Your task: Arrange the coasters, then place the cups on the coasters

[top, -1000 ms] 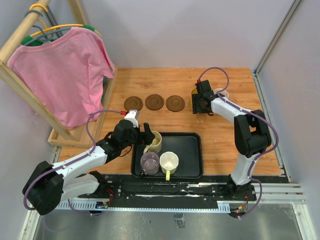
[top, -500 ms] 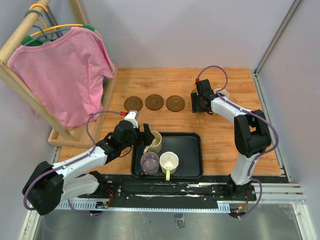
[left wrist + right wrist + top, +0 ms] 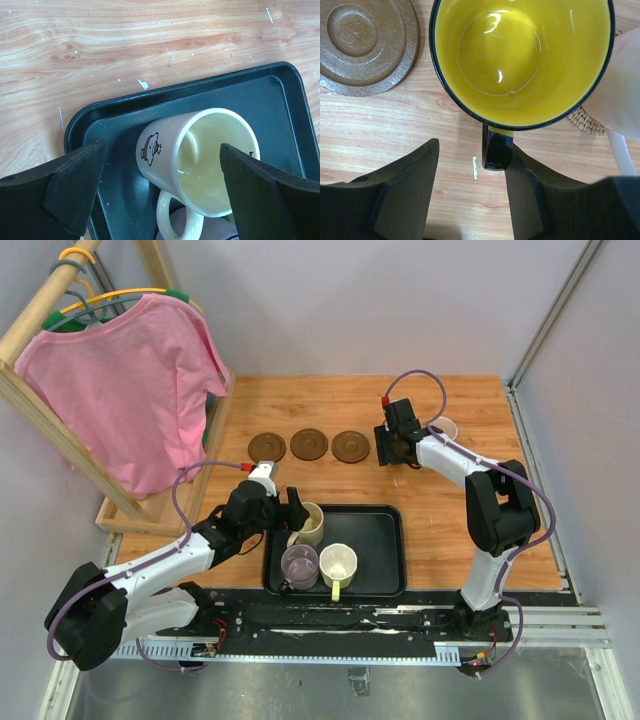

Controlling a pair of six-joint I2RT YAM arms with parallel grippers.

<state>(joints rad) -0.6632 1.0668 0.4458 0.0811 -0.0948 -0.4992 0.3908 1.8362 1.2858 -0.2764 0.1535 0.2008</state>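
Three dark brown coasters (image 3: 267,447) (image 3: 309,444) (image 3: 350,446) lie in a row on the wooden table. Just right of them my right gripper (image 3: 388,447) stands open around the black handle (image 3: 496,147) of the amber-yellow cup (image 3: 520,55). The handle touches the right finger, with a gap to the left one. A pale pink cup (image 3: 443,428) sits on a woven tan coaster (image 3: 587,122) beside it. My left gripper (image 3: 165,185) is wide open astride the cream cup (image 3: 200,160) on the black tray (image 3: 380,540). The grey-lilac cup (image 3: 299,565) and the white cup (image 3: 338,564) stand there too.
A wooden rack with a pink shirt (image 3: 130,390) stands at the left, its base (image 3: 150,512) along the table's left side. Grey walls close the back and the right.
My right gripper has shifted a little to the left, towards the brown coasters, and its jaws have narrowed slightly around the cup handle. The left arm has not moved.
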